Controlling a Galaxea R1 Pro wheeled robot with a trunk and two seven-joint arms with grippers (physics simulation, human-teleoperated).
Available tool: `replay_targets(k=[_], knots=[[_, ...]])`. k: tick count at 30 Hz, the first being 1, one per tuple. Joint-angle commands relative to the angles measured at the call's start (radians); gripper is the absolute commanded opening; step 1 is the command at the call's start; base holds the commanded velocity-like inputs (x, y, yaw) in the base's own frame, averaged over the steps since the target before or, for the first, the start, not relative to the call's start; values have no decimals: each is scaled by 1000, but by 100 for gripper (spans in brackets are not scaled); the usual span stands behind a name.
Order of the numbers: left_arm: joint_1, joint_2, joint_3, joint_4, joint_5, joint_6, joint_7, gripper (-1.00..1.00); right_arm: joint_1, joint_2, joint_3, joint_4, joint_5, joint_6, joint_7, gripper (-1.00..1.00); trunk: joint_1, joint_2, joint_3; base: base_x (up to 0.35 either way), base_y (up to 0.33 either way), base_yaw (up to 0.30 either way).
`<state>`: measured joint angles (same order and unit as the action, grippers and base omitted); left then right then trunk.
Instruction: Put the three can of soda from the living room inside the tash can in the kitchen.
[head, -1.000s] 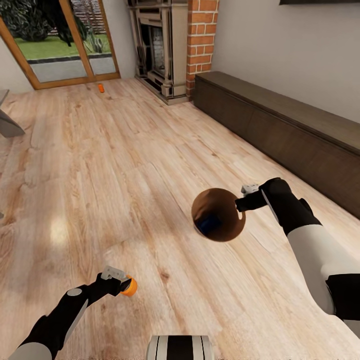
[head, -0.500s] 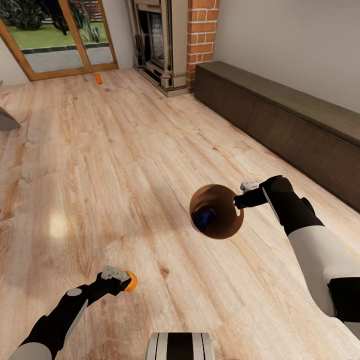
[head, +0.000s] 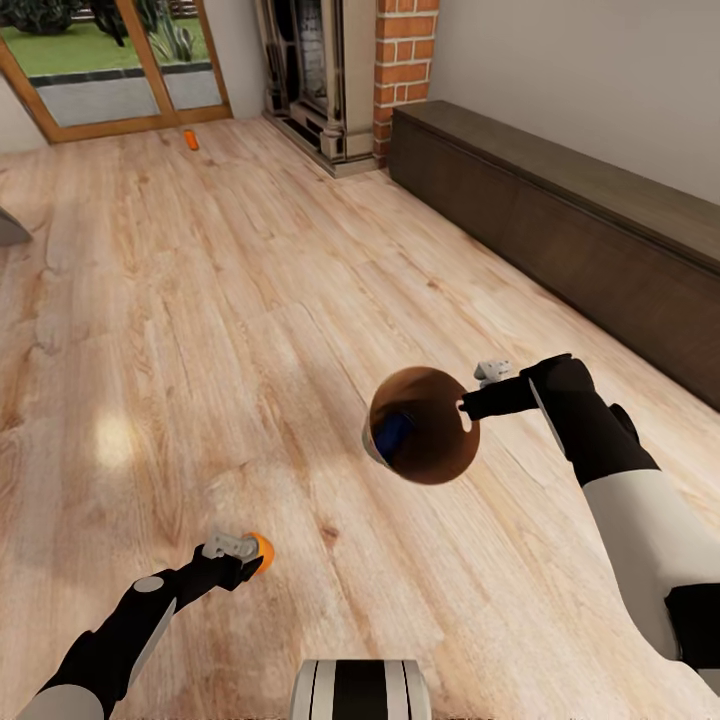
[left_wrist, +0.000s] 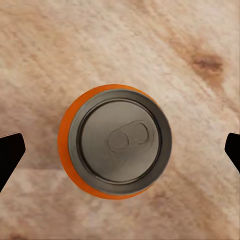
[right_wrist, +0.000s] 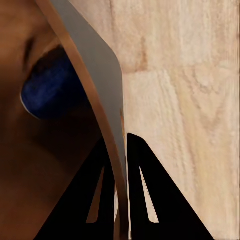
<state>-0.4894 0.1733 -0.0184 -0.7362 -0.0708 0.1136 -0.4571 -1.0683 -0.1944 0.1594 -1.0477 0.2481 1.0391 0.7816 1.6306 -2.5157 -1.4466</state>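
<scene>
A light wood floor (head: 200, 330) runs to glass doors (head: 110, 70), a brick fireplace (head: 405, 60) and a long dark cabinet (head: 560, 230). The right gripper (head: 467, 405) is clamped on the bin's (head: 425, 450) rim, one finger (right_wrist: 95, 200) inside, holding it above the floor; a blue can (right_wrist: 50, 90) lies inside. The left gripper (head: 240, 555) hangs spread wide around an upright orange can (left_wrist: 115, 141), not touching it. Another orange can (head: 191, 140) lies near the doors.

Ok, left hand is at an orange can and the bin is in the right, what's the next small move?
Probably lower the open left hand around the orange can, then close on it; the blue can already lies inside the bin held by the right hand.
</scene>
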Motion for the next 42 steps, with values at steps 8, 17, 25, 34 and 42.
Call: replay_targets(k=[8, 17, 25, 34, 42], knots=[[0, 0, 0, 0, 1, 0, -1, 100, 20, 0, 0, -17, -26, 8, 14, -100, 1, -1, -3, 0, 0, 0], [0, 0, 0, -6, 1, 2, -3, 100, 25, 1, 1, -20, -26, 8, 15, -100, 1, -1, -2, 51, 0, 0], [0, 0, 0, -6, 1, 1, -2, 100, 47, 1, 0, -63, -27, 8, 15, -100, 1, -1, -2, 167, 0, 0], [0, 0, -1, 0, 0, 2, 0, 100, 51, 1, 1, -69, -27, 8, 15, -100, 1, -1, -2, 14, 0, 0], [0, 0, -5, 1, -6, 11, 0, 100, 51, 1, 1, -68, -26, 8, 15, -100, 3, -2, -18, 0, 0, 0]])
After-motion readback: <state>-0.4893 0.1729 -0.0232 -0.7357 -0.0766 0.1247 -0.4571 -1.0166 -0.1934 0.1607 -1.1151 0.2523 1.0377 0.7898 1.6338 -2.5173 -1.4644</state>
